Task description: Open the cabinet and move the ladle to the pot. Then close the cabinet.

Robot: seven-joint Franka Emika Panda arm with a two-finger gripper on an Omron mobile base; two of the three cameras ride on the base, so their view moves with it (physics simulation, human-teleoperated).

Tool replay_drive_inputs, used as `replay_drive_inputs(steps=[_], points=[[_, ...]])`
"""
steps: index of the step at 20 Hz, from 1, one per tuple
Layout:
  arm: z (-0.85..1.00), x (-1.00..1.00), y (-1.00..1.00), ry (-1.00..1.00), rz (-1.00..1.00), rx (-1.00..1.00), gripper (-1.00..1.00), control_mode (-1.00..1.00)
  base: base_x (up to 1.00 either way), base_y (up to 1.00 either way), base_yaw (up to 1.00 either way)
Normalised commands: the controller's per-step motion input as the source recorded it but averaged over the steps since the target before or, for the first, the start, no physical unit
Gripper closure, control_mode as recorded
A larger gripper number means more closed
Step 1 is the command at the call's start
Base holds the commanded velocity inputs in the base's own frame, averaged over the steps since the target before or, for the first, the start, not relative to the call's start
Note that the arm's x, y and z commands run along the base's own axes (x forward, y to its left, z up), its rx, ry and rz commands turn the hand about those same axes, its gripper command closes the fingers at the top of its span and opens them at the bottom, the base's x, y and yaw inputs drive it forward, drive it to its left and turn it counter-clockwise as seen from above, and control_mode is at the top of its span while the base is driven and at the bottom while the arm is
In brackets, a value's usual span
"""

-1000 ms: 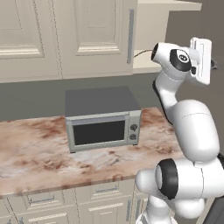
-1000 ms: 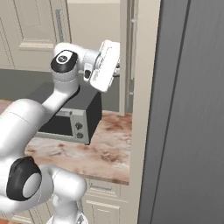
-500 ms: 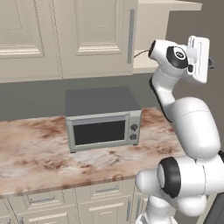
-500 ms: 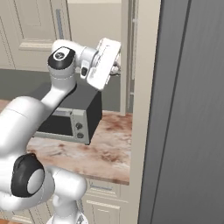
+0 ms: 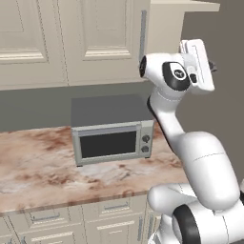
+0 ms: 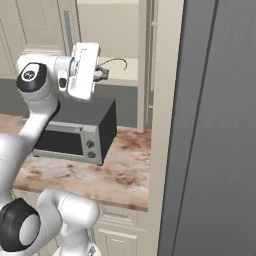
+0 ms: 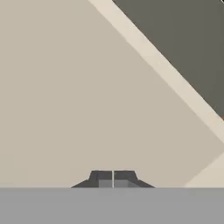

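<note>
While the robot's white two-finger hand (image 6: 102, 75) hangs clenched on nothing at upper left of the right base view, the long thin brown ladle (image 6: 114, 62) lies just beyond it on a shelf of the open cream wall cabinet (image 6: 107, 30), above the grey microwave (image 5: 111, 129) on the marbled counter (image 5: 38, 167).

— What is the cabinet (image 5: 102, 40) made of?
— Painted wood by the look of it, cream and matt, with a smooth grey metal-looking bar handle (image 5: 143, 29).
— And the table (image 5: 38, 167)?
— Polished stone, mottled brown and cream, a slight sheen.
— The microwave (image 5: 112, 128)?
— Brushed grey metal casing with a dark glassy door.
— The ladle (image 6: 114, 62)?
— Thin, brown; too small to judge its finish.
</note>
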Motion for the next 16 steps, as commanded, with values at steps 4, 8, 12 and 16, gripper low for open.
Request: replay_drive_inputs(steps=[4,8,12,16], points=[[0.19,-0.26,0.27,0.37,0.30,-0.11,1.00,-1.00,0.00,0.00,0.00],[0.03,-0.28,0.30,0.33,0.38,-0.09,1.00,-1.00,0.00,0.00,0.00],[0.00,-0.10,0.52,0.17,0.47,0.00,1.00,-1.00,0.00,0.00,0.00],[0.00,0.00,0.44,0.13,0.52,-0.01,1.00,-1.00,0.00,0.00,0.00]])
